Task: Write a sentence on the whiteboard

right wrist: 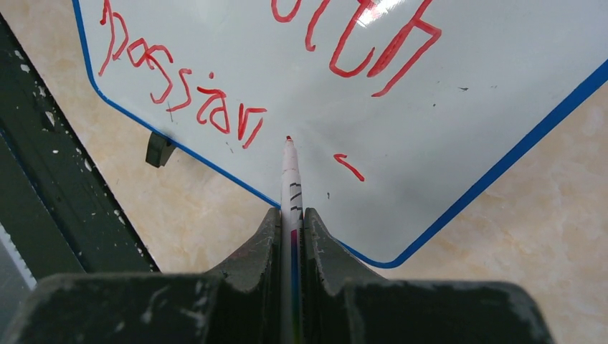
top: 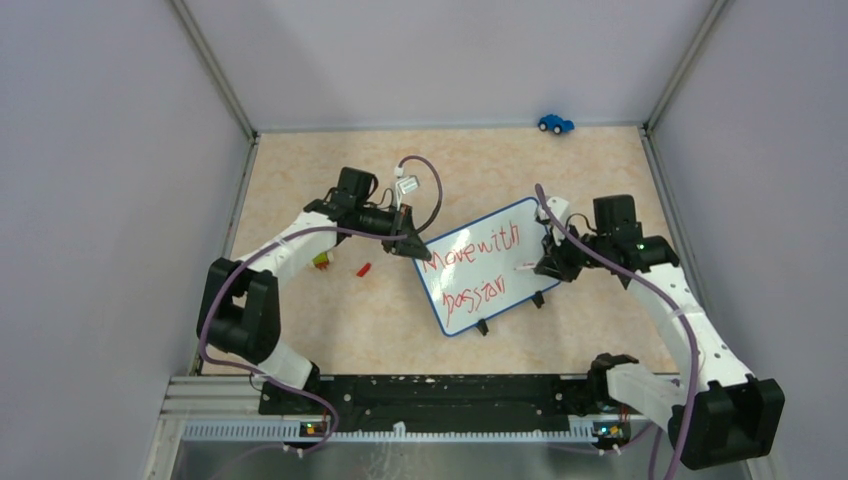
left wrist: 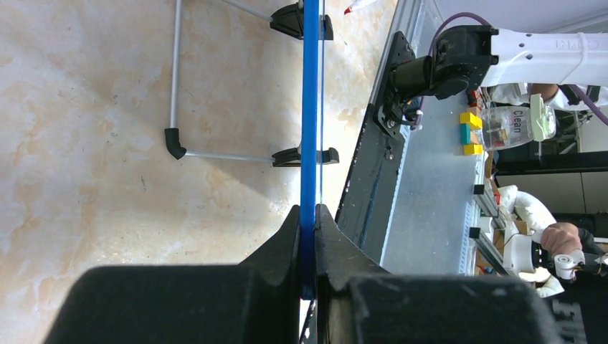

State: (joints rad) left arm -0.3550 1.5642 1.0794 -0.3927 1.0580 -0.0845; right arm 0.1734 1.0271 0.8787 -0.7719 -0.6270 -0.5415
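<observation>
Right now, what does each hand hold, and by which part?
The left hand holds the whiteboard by its blue rim. The right hand holds a marker by its barrel, behind the red tip.

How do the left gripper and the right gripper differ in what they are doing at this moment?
The left gripper clamps the blue rim of the whiteboard edge-on; the right gripper clamps a red-tipped marker. The left gripper sits at the board's left edge, the right gripper near its right side, marker tip aimed at the writing face. Both are shut on something.
</observation>
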